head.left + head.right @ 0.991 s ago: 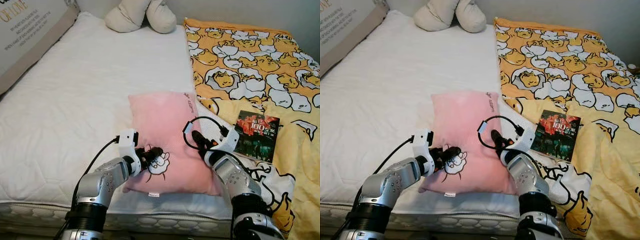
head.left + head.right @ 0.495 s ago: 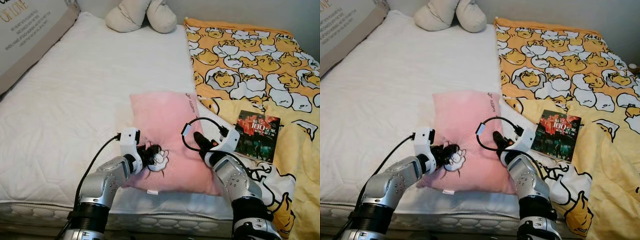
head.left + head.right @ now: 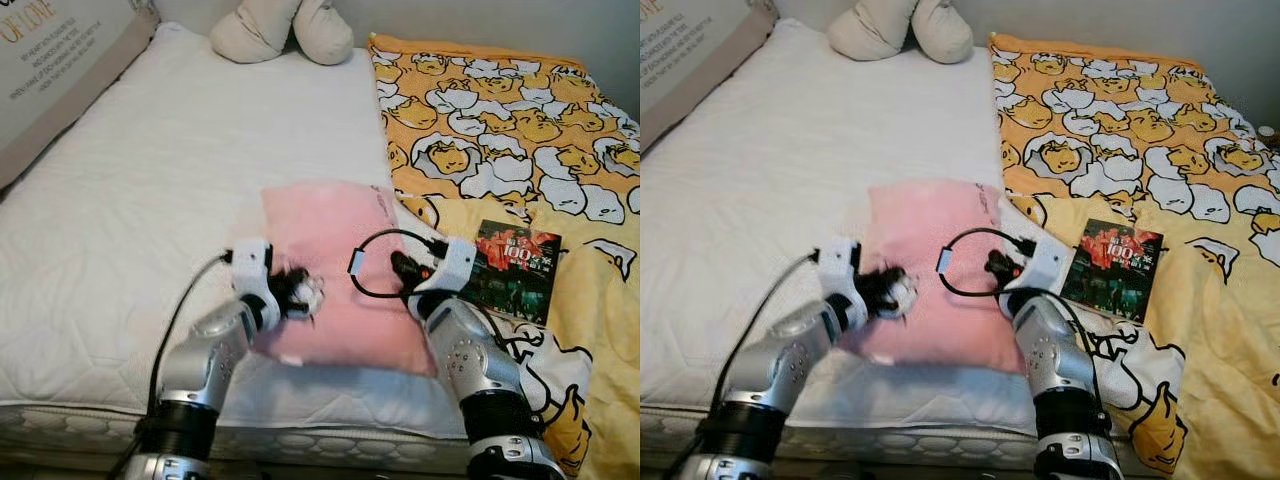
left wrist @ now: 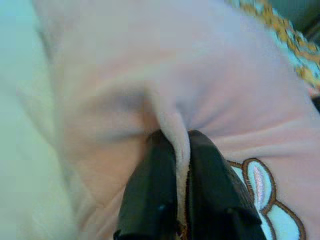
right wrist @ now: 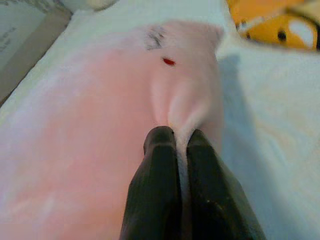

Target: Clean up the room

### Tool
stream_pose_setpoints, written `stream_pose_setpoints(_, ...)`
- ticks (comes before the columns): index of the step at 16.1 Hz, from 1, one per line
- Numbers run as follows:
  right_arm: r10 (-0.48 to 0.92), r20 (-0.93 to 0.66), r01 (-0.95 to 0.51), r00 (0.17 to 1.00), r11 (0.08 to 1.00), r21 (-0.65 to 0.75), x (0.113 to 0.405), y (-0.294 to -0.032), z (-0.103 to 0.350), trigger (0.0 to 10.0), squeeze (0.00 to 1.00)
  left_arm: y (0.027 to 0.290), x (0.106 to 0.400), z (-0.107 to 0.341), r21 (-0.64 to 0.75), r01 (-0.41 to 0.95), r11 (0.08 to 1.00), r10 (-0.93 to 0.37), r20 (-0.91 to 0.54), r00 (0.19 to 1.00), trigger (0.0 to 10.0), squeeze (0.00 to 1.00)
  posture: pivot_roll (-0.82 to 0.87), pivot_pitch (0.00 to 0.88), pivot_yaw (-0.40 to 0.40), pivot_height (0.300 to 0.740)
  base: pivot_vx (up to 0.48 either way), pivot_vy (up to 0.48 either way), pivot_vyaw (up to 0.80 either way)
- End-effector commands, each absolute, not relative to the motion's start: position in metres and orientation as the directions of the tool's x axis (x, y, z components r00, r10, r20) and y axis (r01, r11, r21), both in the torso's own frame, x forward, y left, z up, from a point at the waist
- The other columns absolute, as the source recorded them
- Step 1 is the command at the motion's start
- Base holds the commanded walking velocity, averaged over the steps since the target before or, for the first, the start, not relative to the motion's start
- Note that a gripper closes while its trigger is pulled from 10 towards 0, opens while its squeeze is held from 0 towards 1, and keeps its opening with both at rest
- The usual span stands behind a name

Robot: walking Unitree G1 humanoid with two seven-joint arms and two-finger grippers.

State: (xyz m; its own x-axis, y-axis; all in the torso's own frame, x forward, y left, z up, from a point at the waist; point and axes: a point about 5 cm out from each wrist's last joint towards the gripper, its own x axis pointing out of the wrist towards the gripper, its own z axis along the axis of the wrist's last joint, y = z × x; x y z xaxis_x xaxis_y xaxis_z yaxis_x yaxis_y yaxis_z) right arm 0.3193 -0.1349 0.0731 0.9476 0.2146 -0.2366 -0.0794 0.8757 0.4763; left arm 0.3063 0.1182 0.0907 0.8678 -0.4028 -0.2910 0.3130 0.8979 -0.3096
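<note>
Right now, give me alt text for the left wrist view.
The left end effector is shut on a pinched fold of the pink pillow, beside an embroidered white patch. White mattress lies alongside.

The right gripper [image 5: 176,134] has its two black fingers [image 5: 157,165] pressed nearly together, pinching a raised fold of the pink pillow [image 5: 95,120] between their tips. The fabric puckers just ahead of the tips. Farther along the pillow sit a small red mark [image 5: 169,61] and some dark lettering [image 5: 156,36]. The white bed sheet [image 5: 270,130] lies beside the pillow, and an orange patterned blanket [image 5: 280,25] lies beyond it.
</note>
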Motion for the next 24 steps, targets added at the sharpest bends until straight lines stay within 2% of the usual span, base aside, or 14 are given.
stream_pose_setpoints(1, 0.154, -0.151, -0.076, 0.976, 0.900, 0.428, 0.329, -0.149, 0.096, 0.0, 0.00, 0.128, 0.318, 0.121, -0.241, 0.300, 0.923, -0.347, -0.180, 0.921, 0.0, 0.00, 0.10, 0.000, -0.049, 0.740, 0.000, 0.000, 0.00)
stream_pose_setpoints(4, 0.128, -0.089, -0.080, 0.988, 0.907, 0.413, 0.338, -0.154, 0.114, 0.0, 0.00, 0.134, 0.324, 0.144, -0.188, 0.300, 0.935, -0.322, -0.101, 0.941, 0.0, 0.00, 0.10, 0.000, -0.050, 0.740, 0.000, 0.000, 0.00)
stream_pose_setpoints(5, 0.120, -0.032, -0.099, 0.992, 0.920, 0.379, 0.344, -0.156, 0.131, 0.0, 0.00, 0.139, 0.329, 0.162, -0.125, 0.280, 0.952, -0.286, -0.028, 0.958, 0.0, 0.00, 0.10, 0.000, -0.050, 0.740, 0.000, 0.000, 0.00)
stream_pose_setpoints(9, 0.110, 0.074, -0.129, 0.991, 0.935, 0.332, 0.354, -0.157, 0.162, 0.0, 0.00, 0.151, 0.332, 0.188, -0.041, 0.218, 0.975, -0.214, 0.084, 0.973, 0.0, 0.00, 0.10, 0.000, -0.048, 0.740, 0.000, 0.000, 0.00)
stream_pose_setpoints(14, 0.135, 0.030, -0.137, 0.990, 0.937, 0.321, 0.349, -0.154, 0.147, 0.0, 0.00, 0.152, 0.328, 0.175, -0.034, 0.190, 0.981, -0.188, 0.045, 0.981, 0.0, 0.00, 0.11, 0.000, -0.061, 0.740, 0.000, 0.000, 0.00)
stream_pose_setpoints(18, 0.184, -0.039, -0.163, 0.982, 0.937, 0.309, 0.337, -0.145, 0.122, 0.0, 0.00, 0.150, 0.323, 0.164, -0.037, 0.176, 0.984, -0.176, 0.011, 0.984, 0.0, 0.00, 0.12, 0.000, -0.067, 0.740, 0.000, 0.480, 0.00)
stream_pose_setpoints(24, 0.199, -0.045, -0.177, 0.979, 0.936, 0.303, 0.341, -0.145, 0.121, 0.0, 0.00, 0.148, 0.318, 0.164, -0.057, 0.152, 0.987, -0.152, 0.017, 0.988, 0.0, 0.00, 0.15, 0.000, -0.078, 0.740, 0.000, 0.480, 0.00)
